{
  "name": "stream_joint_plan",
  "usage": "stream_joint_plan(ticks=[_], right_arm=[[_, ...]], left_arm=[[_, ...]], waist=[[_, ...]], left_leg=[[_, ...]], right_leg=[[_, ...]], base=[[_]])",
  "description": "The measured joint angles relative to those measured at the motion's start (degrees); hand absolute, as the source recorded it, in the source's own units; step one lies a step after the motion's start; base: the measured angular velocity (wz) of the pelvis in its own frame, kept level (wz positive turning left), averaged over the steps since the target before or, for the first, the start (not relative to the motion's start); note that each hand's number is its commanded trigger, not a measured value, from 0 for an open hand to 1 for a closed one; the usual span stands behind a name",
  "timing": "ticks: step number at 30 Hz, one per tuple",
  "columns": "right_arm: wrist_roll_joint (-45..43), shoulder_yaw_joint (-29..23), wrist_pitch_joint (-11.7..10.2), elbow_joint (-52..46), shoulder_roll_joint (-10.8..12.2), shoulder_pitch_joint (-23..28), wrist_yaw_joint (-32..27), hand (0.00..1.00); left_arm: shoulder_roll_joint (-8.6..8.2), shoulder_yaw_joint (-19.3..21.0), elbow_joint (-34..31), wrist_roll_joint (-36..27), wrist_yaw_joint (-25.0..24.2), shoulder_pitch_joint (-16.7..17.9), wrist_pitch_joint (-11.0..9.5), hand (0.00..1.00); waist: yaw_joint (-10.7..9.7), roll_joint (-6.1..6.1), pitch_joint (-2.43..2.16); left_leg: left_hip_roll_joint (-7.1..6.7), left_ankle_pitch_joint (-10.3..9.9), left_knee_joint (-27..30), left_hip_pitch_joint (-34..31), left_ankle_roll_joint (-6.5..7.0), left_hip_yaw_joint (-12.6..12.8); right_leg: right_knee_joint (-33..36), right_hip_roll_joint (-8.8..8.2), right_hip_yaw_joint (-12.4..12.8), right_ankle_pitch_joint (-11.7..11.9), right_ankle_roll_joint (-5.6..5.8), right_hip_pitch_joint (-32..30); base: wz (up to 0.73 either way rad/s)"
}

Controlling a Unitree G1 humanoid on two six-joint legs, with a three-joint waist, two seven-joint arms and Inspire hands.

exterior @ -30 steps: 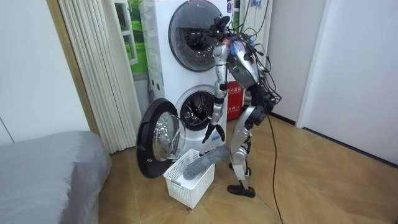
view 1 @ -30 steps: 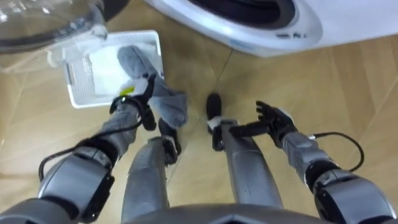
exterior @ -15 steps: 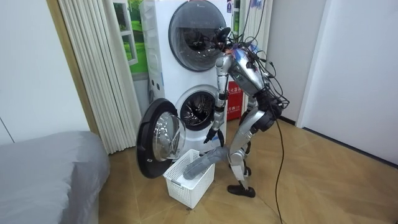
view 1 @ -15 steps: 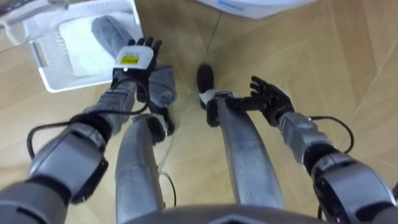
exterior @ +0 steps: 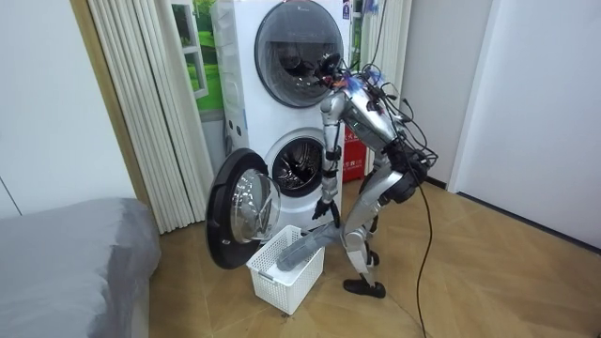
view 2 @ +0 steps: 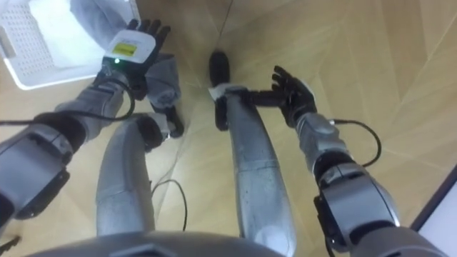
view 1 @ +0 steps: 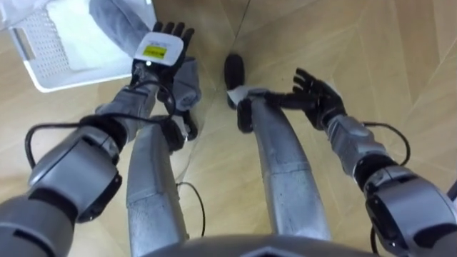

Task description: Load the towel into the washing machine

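Robot bent forward before washing machine [exterior: 299, 169], round door [exterior: 239, 214] swung open. Left hand [view 1: 163, 48] stretched low, fingers straight, flat above grey towel [view 1: 188, 80]; contact not clear. Towel draped from white basket [view 1: 43, 61] just ahead of that hand, over rim, down to floor beneath it. Right hand [view 1: 319, 94] off to side, fingers spread, empty.

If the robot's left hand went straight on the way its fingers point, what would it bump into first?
Probably the grey towel draped over the rim of the white laundry basket. The left hand is open, with its fingers aimed down toward the towel, though depth is hard to judge from above.
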Motion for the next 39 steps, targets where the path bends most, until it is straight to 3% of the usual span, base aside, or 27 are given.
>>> stream_joint_plan(ticks=[4, 5, 6, 7, 11, 14, 21, 28, 34, 39], right_arm=[[3.53, 0.91, 0.03, 0.15, 0.34, -0.29, 1.5, 0.0], [4.36, 1.47, 0.05, 0.15, 0.4, -0.35, 1.79, 0.0], [4.85, 1.56, 0.05, 0.19, 0.49, -0.53, 1.97, 0.0], [5.0, 1.57, 0.05, 0.21, 0.49, -0.62, 2.02, 0.0], [6.54, 1.99, 0.02, 0.43, 0.45, -0.87, 2.43, 0.0], [7.2, 3.17, 0.01, 0.6, 0.45, -1.24, 2.79, 0.0], [7.39, 3.72, 0.01, 1.23, 0.38, -2.44, 4.35, 0.0], [7.53, 3.76, 0.0, 1.82, 0.35, -2.88, 4.92, 0.0], [7.37, 4.35, 0.1, 3.34, 0.36, -2.84, 5.54, 0.0], [8.52, 4.89, 0.08, 3.65, 0.4, -1.72, 4.75, 0.0]], left_arm=[[0.48, -1.27, 0.33, 0.06, -2.55, 0.12, 0.0, 0.0], [0.71, -2.01, 0.33, 0.06, -3.26, 0.1, 0.01, 0.22], [0.97, -2.3, 0.34, 0.08, -4.19, 0.07, 0.01, 0.53], [1.04, -2.46, 0.35, 0.08, -4.52, 0.05, 0.01, 1.0], [1.48, -3.64, 0.39, -0.02, -7.35, -0.55, 0.01, 1.0], [1.86, -4.37, 0.38, -0.26, -9.52, -0.87, 0.02, 1.0], [1.88, -4.67, 0.24, -0.5, -12.82, -2.69, 0.11, 1.0], [1.86, -6.63, 0.25, -0.5, -14.14, -2.87, 0.12, 1.0], [1.69, -6.91, 0.33, -0.71, -15.2, -2.83, 0.15, 1.0], [0.81, -6.46, 0.23, -1.03, -15.21, -0.92, 0.01, 1.0]], waist=[[-1.43, -0.07, -0.02], [-2.03, -0.15, -0.03], [-2.6, -0.21, 0.0], [-2.8, -0.21, 0.0], [-4.01, -0.26, 0.02], [-4.04, -0.29, 0.03], [-4.19, -0.43, 0.03], [-5.5, -0.84, 0.0], [-5.44, -0.98, -0.08], [-5.33, -1.0, -0.09]], left_leg=[[-0.03, -0.15, 0.25, -0.8, 0.18, 0.42], [-0.02, -0.22, 0.42, -1.06, 0.21, 0.44], [0.03, -0.38, 0.72, -1.3, 0.2, 0.45], [0.08, -0.47, 0.85, -1.39, 0.2, 0.45], [0.33, -0.76, 1.19, -1.8, 0.35, 0.39], [0.91, -1.31, 1.95, -2.17, 0.43, 0.48], [0.7, -1.44, 1.9, -2.53, 0.56, 0.48], [-0.06, -1.62, 1.9, -2.29, 0.91, 0.45], [-0.01, -1.89, 2.11, -1.71, 1.18, 0.85], [-0.08, -2.21, 1.71, 2.75, 1.14, 1.0]], right_leg=[[0.38, -0.2, 0.25, -0.02, 0.04, -1.09], [0.6, -0.23, 0.29, -0.08, 0.1, -1.4], [0.87, -0.2, 0.34, -0.2, 0.14, -1.67], [0.91, -0.14, 0.35, -0.22, 0.14, -1.74], [0.81, 0.08, 0.36, -0.25, 0.21, -1.89], [0.83, 0.48, 0.32, -0.26, 0.23, -2.11], [0.99, 0.22, 0.22, -0.47, 0.52, -2.54], [1.65, -0.38, 0.52, -0.97, 1.03, -2.54], [1.85, -0.42, 0.76, -1.09, 1.19, -2.16], [1.92, -0.67, 0.7, -1.75, 1.25, 1.95]], base=[[-0.02], [0.0], [0.0], [-0.05], [-0.03], [-0.12], [0.0], [0.03], [-0.03], [0.02]])
